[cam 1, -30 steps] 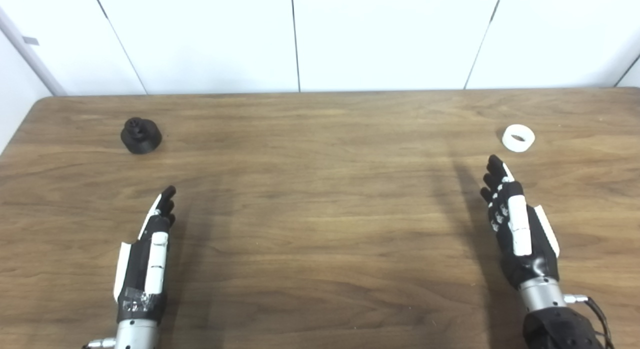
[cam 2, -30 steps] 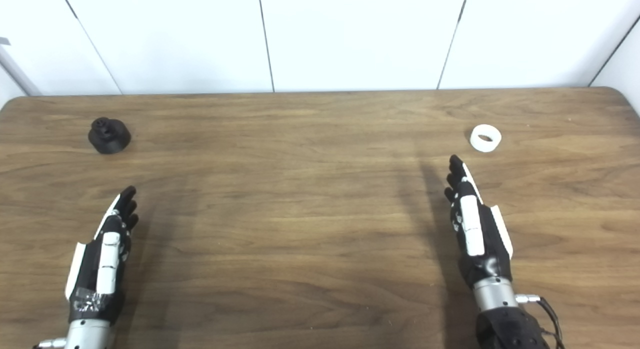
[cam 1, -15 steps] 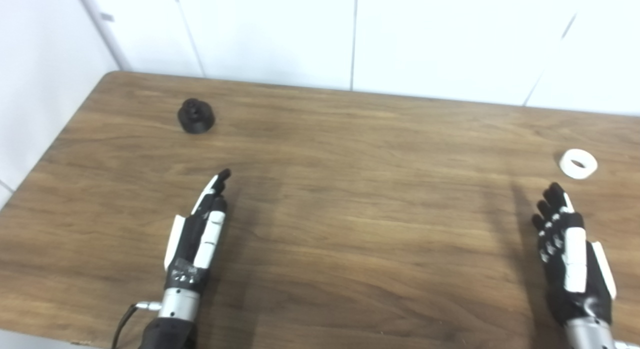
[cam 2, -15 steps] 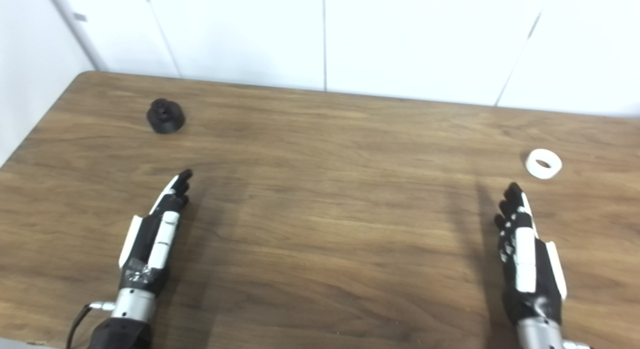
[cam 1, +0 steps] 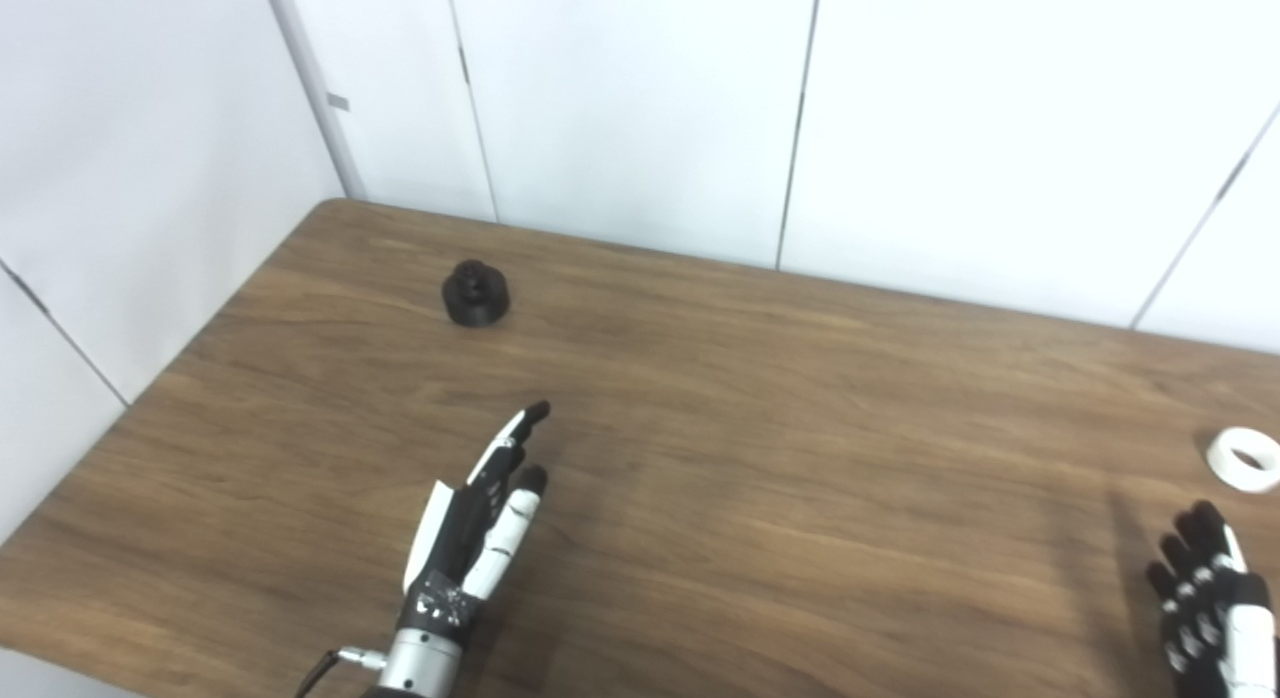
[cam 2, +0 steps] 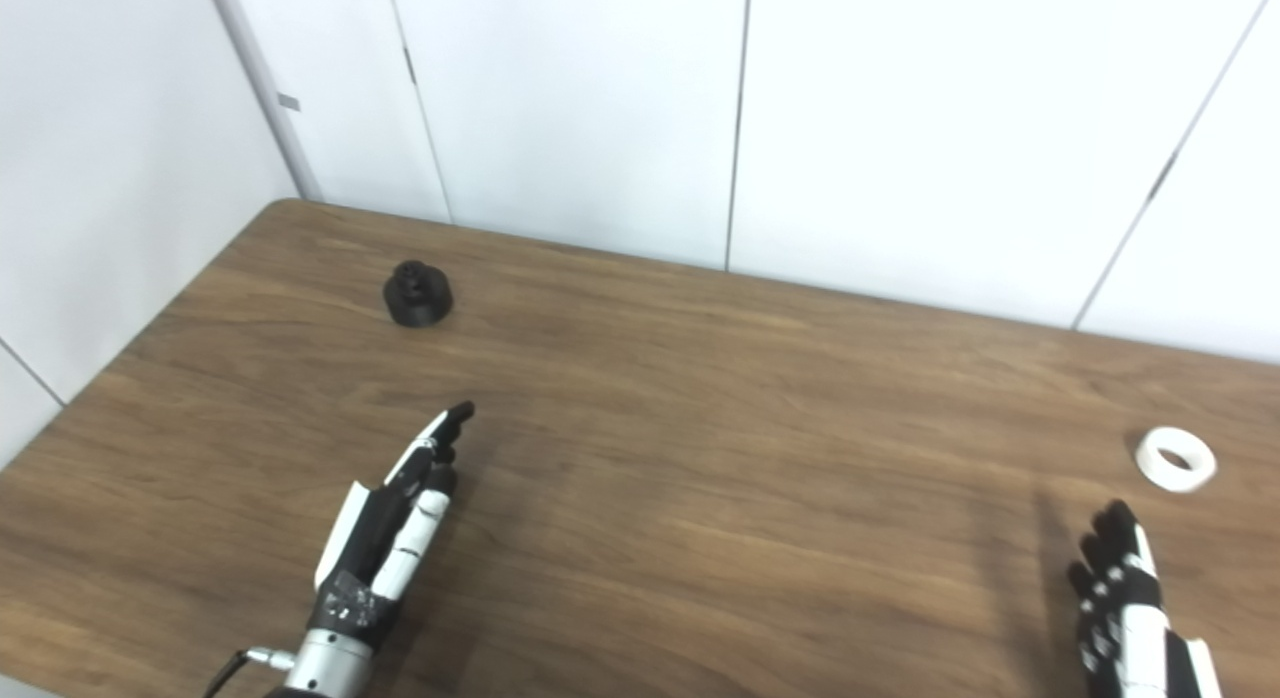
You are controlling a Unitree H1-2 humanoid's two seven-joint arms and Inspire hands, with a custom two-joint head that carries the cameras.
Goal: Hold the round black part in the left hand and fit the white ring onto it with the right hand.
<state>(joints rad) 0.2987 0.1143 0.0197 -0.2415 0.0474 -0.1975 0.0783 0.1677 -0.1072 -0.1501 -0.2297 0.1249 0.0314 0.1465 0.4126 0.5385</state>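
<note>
Round black part (cam 1: pixel 476 295) sits on the wooden table (cam 1: pixel 760 398) near its far left corner in the left eye view, well beyond the left hand (cam 1: pixel 478 523), which lies empty with fingers stretched out; the white ring (cam 1: pixel 1243 459) is clipped by the frame's right edge, and the right hand (cam 1: pixel 1215 618) is cut off at the bottom corner. From the right eye view the ring shows whole, just beyond the right hand's spread, empty fingers; its wrist is out of frame.
</note>
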